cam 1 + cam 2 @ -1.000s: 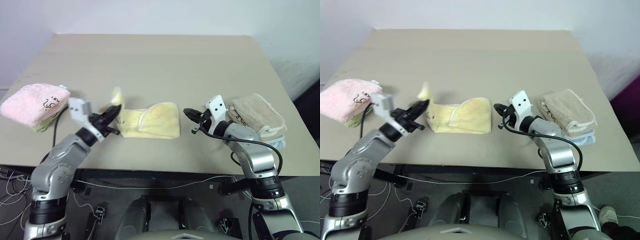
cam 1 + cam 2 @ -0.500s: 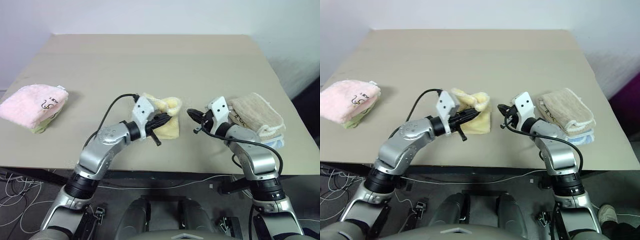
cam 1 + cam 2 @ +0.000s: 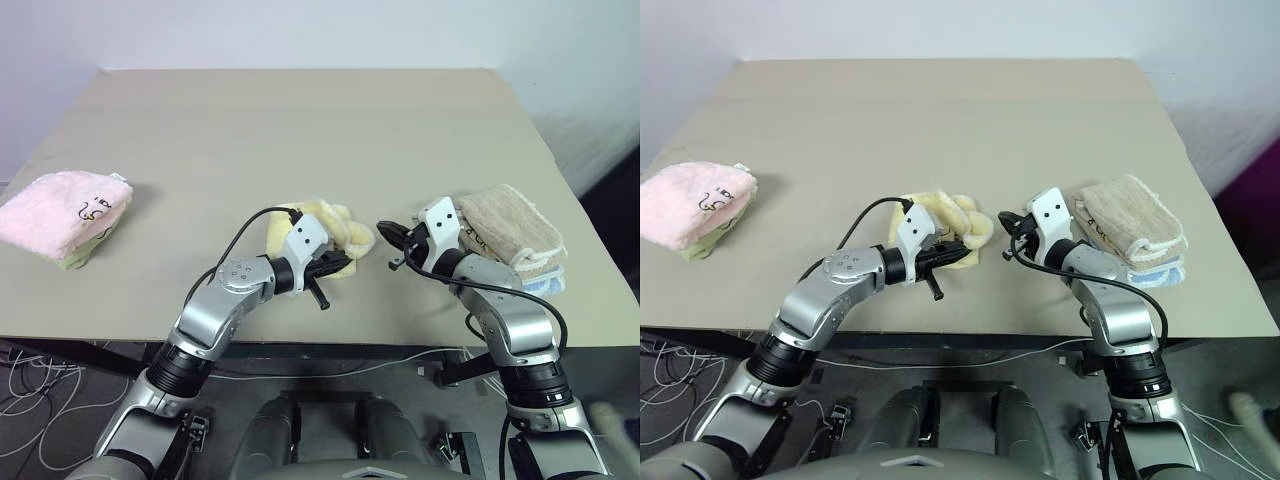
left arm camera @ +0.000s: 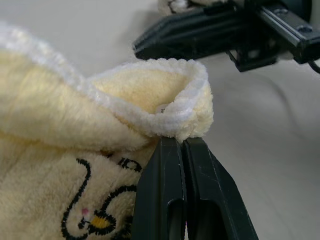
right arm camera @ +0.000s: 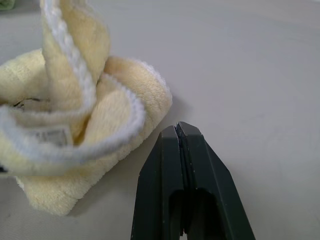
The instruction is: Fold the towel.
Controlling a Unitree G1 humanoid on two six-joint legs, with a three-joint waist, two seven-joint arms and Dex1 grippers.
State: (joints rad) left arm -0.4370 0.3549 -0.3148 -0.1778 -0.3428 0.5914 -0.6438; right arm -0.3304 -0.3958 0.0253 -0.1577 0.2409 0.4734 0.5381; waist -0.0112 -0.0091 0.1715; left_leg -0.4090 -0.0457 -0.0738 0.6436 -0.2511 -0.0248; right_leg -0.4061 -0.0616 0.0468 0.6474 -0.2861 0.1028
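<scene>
Desk point(image 3: 300, 120) edge runs nearest, and just beyond it both arms reach in over the surface. The left end effector point(image 3: 340, 262) is clenched on the whitish stitched edge of the towel point(image 3: 335, 222), its fingers point(image 4: 182, 165) pinching a folded-over lip of the yellow cloth; a black squiggle print shows on the layer beneath. The towel lies bunched in a small heap at the middle of the desk's near part, its edges curled up and looped rather than flat. Just to its right, apart from the cloth, the right end effector point(image 3: 392, 236) hangs clenched and holding nothing, tips pointing left toward the heap. Right of that arm sits a beige folded towel point(image 3: 512, 227) on a pale blue one, near the right edge. A pink towel point(image 3: 62, 208) rests near the left edge. Farther back the desk stretches bare to its far edge.
</scene>
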